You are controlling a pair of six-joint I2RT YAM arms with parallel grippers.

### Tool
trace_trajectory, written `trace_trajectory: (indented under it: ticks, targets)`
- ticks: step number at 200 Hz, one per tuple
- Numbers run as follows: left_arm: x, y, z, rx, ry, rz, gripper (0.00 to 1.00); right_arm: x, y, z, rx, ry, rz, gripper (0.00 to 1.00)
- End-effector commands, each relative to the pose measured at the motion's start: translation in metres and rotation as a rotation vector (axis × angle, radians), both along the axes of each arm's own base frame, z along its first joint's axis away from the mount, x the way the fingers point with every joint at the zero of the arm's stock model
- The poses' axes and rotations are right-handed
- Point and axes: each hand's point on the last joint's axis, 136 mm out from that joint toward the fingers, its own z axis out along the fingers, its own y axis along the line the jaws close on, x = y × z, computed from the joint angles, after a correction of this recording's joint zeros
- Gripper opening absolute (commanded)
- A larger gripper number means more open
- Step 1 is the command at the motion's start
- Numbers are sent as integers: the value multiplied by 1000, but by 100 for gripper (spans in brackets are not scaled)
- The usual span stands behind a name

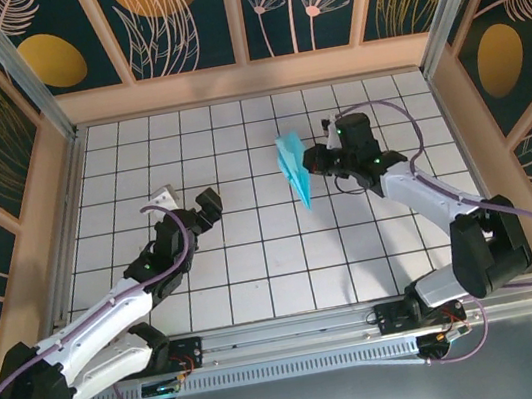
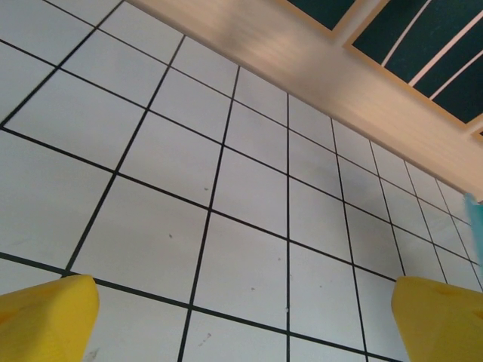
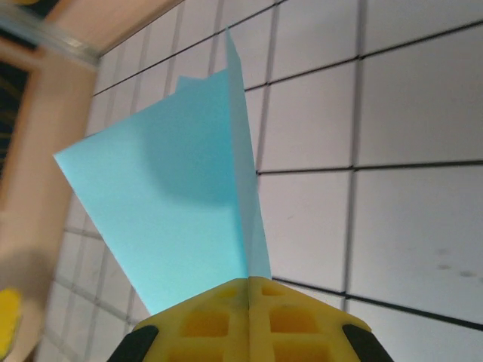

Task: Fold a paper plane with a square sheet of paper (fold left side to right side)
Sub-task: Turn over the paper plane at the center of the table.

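I see a white worktop [image 1: 256, 262] ruled in black grid lines (faintly specked), fenced by a pale wooden wall [image 1: 247, 79] and dark teal floral panels [image 1: 177, 21].

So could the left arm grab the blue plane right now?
Probably yes: bare tiles lie between the open left end effector and the paper plane, with nothing in between, though the right end effector is shut on it.

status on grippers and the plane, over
Right gripper shut on the plane. Left gripper open, empty, well apart from it. Nothing seen blocking either arm.
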Motion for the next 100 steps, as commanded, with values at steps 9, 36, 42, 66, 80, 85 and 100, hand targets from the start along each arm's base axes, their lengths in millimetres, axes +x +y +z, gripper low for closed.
trace_trajectory:
  ticks: [9,36,42,66,80,85,100]
  targets:
    - [3,-11,9,-77,-22,-35,99,-12,35,18,248,-39,182,0]
    - [5,-13,6,-80,-10,-39,99,-11,49,-14,267,31,201,0]
    - [5,-13,4,-76,-4,-38,99,-11,53,-20,267,42,209,0]
    - [5,-15,-1,-72,14,-46,99,-11,66,-47,251,89,222,0]
    - [6,-16,-3,-69,24,-49,99,-11,70,-64,248,128,220,0]
    - [6,-16,-4,-67,27,-52,99,-10,71,-69,251,134,218,0]
    - [6,-18,-7,-59,37,-56,99,-10,72,-82,254,163,212,0]
